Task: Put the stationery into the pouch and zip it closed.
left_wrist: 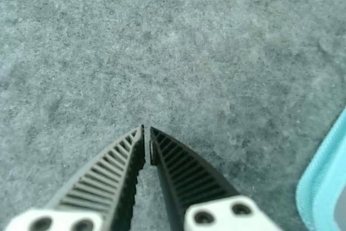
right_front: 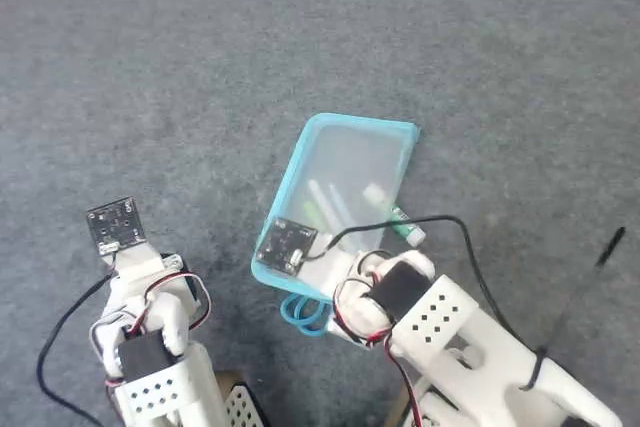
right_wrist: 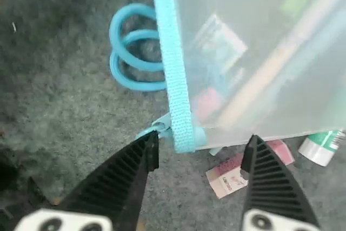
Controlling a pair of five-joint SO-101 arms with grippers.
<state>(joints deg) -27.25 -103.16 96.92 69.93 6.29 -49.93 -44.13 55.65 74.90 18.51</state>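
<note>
Found the pouch point(right_front: 350, 162) flat on the grey mat point(right_front: 150, 97) at centre, translucent with teal edging, slanted from near left to far right. Made out pens and green items through its wall, none identifiable with certainty. Could not determine whether the zip is open or closed.

Noted loops of blue cord on the mat, touching the pouch's near end. Noted a green-and-white tube point(right_front: 407, 228) against the pouch's right edge, towards the near end. Recorded a small pink-and-white eraser point(right_wrist: 238, 171) on the mat just beside the pouch's near corner and close to the tube, outside the pouch.

Located the right gripper point(right_wrist: 201, 143) low over that near corner, fingers spread apart and holding nothing, with the teal zip band point(right_wrist: 172, 58) running between them. Saw what appears to be the zip pull point(right_wrist: 158, 126) just beside one fingertip; contact not confirmed.

Located the left gripper point(left_wrist: 147, 132) at near left, well apart from the stationery, over bare mat. Confirmed fingers pressed together with nothing between them. Observed the pouch's teal edge at the margin of the left wrist view.
</note>
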